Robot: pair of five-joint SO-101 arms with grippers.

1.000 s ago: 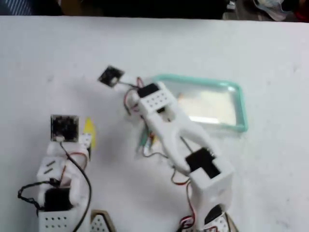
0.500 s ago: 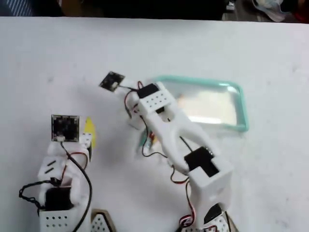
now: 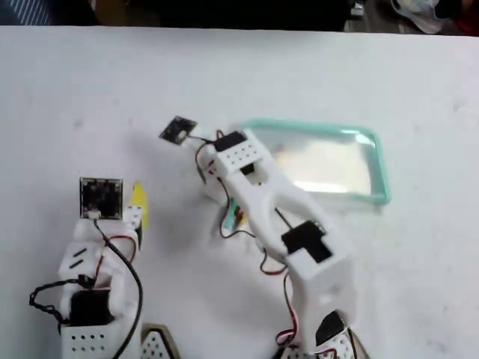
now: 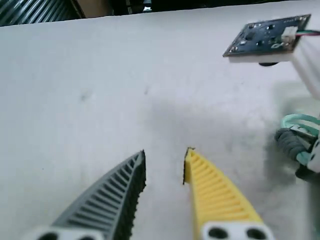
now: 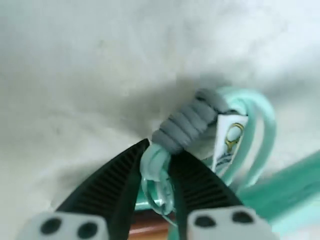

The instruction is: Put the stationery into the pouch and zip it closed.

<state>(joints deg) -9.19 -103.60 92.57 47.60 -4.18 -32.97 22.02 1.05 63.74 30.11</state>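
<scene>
**Q:** The right end effector (image 5: 159,155), what was it doing?

**A:** I had its black fingers (image 5: 200,185) pinched on a mint-green cord loop (image 5: 265,117), right beside the grey wrapped section (image 5: 187,122). A small tag (image 5: 227,140) hung next to that wrap.

**Q:** And the other arm?

**A:** My left end effector (image 4: 165,162) sat low over bare tabletop (image 4: 100,90). Its grey and yellow fingers were a little apart with nothing between them, and the cord loop lay off to one side of it.

**Q:** Where was the pouch?

**A:** The clear pouch (image 3: 378,168) with mint edging lay flat on the tabletop, just beyond the right arm (image 3: 269,202). The mint and orange stationery (image 3: 227,218) lay beside that arm's wrist, outside the pouch. I couldn't tell whether the cord belonged to the pouch or to the stationery.
</scene>
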